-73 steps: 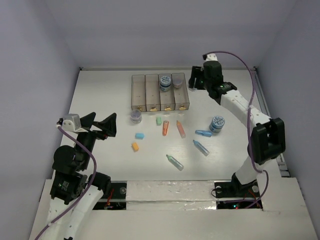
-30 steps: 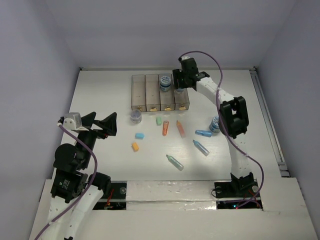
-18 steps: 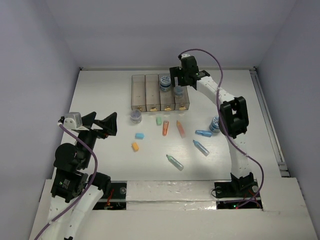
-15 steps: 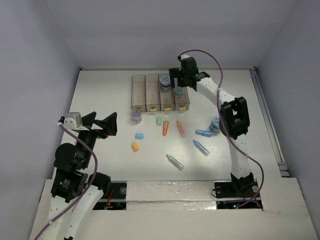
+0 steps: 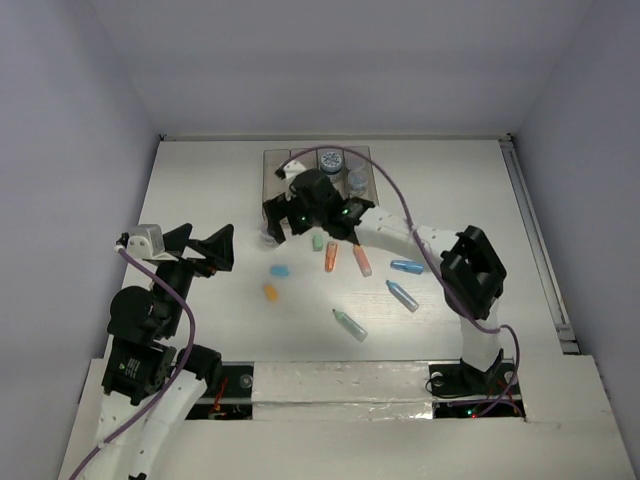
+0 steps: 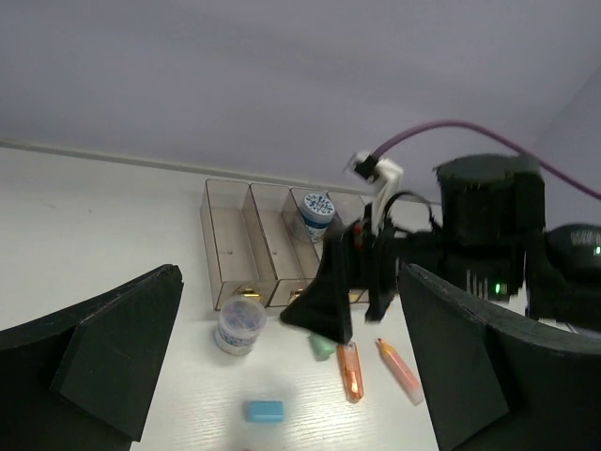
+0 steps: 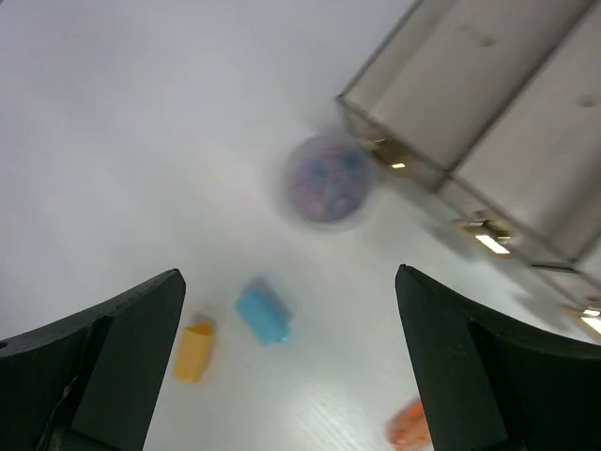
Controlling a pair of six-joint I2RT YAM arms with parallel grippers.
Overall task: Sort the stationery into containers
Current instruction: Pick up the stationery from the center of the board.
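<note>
Both pincers gape as wide as they go, gripping nothing. The right gripper point(image 7: 288, 274) hovers over a loose jar point(image 7: 329, 180) standing on the table just beside the near end of the bins point(image 7: 441, 94). A blue eraser point(image 7: 263, 315) and an orange eraser point(image 7: 193, 350) lie nearby. The left gripper point(image 5: 205, 240) hangs well apart.

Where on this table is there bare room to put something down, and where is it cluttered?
Bare: the far-left corner of the table, left of the bins, and the far-right stretch between the bins and the right edge. Crowded: the strip in front of the bins, where the jar, blue eraser and orange marker lie and the open right gripper hovers.
</note>
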